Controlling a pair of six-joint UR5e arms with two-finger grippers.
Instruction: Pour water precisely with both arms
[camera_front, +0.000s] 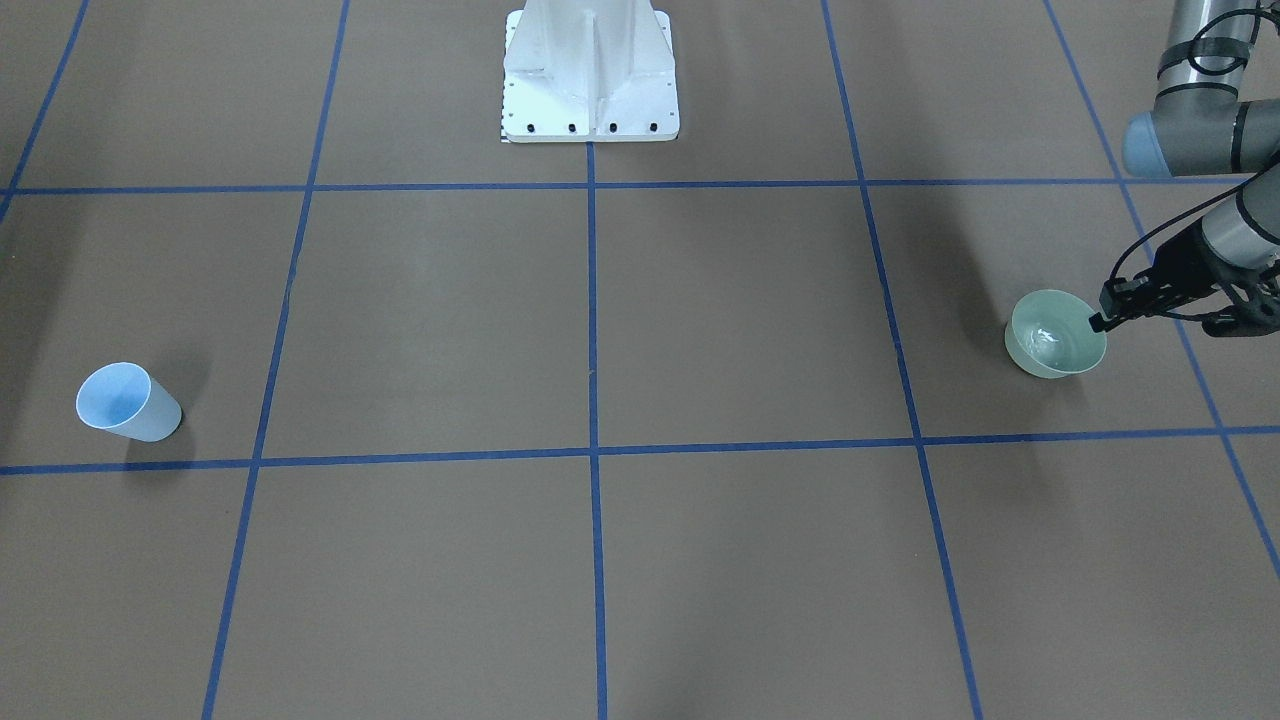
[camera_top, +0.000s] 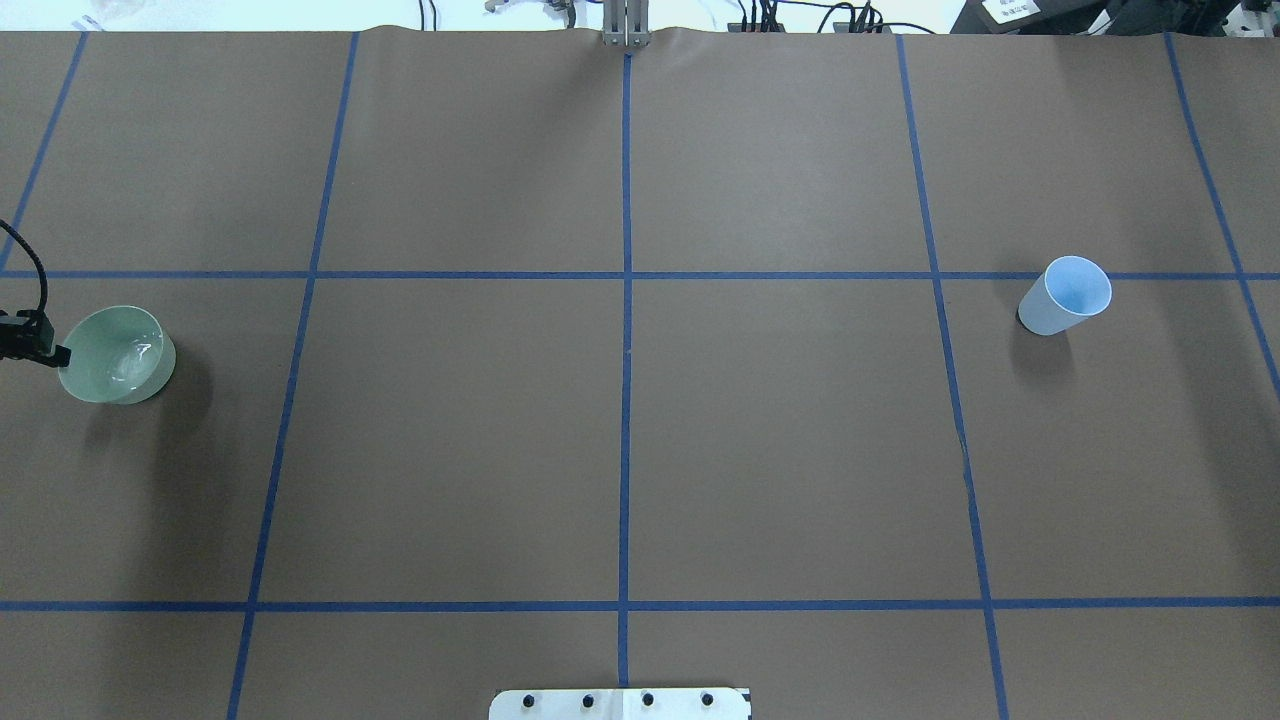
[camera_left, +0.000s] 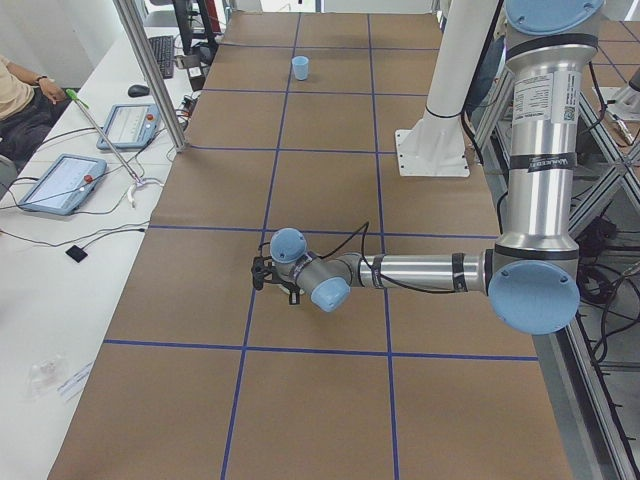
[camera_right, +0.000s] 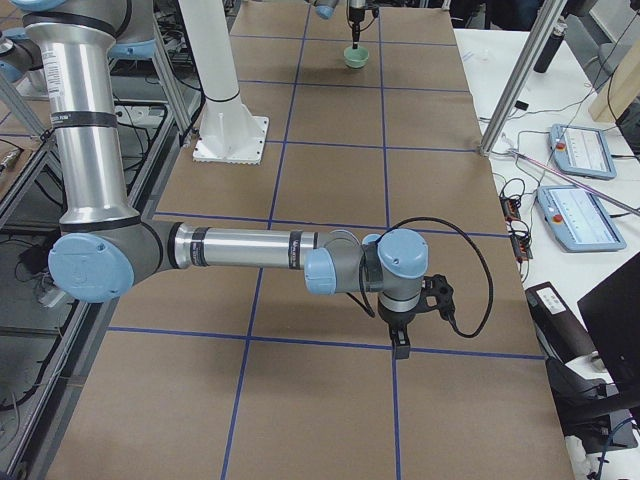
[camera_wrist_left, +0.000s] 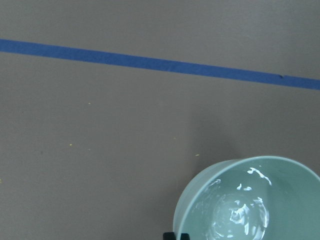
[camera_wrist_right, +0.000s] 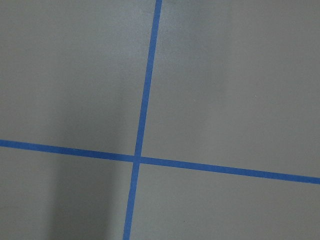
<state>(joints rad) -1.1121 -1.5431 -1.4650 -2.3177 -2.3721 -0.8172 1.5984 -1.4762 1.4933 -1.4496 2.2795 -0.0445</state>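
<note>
**Left tool on bowl rim; right tool well above a tape cross**

Left arm (camera_front: 1190, 140) comes in low. Left tool (camera_front: 1098, 322) sits at the rim of a green bowl (camera_front: 1068, 318), on the side of the bowl nearest the arm. The wrist view shows black fingertips (camera_wrist_left: 172, 235) pinched close at the rim, one on each side, so it reads as clamped on the bowl. Can't tell whether the bowl rests on the bench (camera_front: 740, 320) or is just off it.

Water (camera_front: 1043, 340): a small amount in the bottom of the bowl, just past the tool tips, rippled with white glints.

Blue cup (camera_front: 150, 412): upright at the other end of the bench, well apart from the left tool.

Right arm (camera_right: 240, 248) is stretched out along the bench. Right tool (camera_right: 401, 345) points straight down, tips well above the bench, beside a tape cross (camera_wrist_right: 136, 158). Its wrist view shows only that cross and brown bench. Only a side view shows this tool, so I can't tell whether its fingers are apart or together.

White pedestal (camera_front: 590, 70) stands at the robot's edge of the bench, well apart from both tools.
</note>
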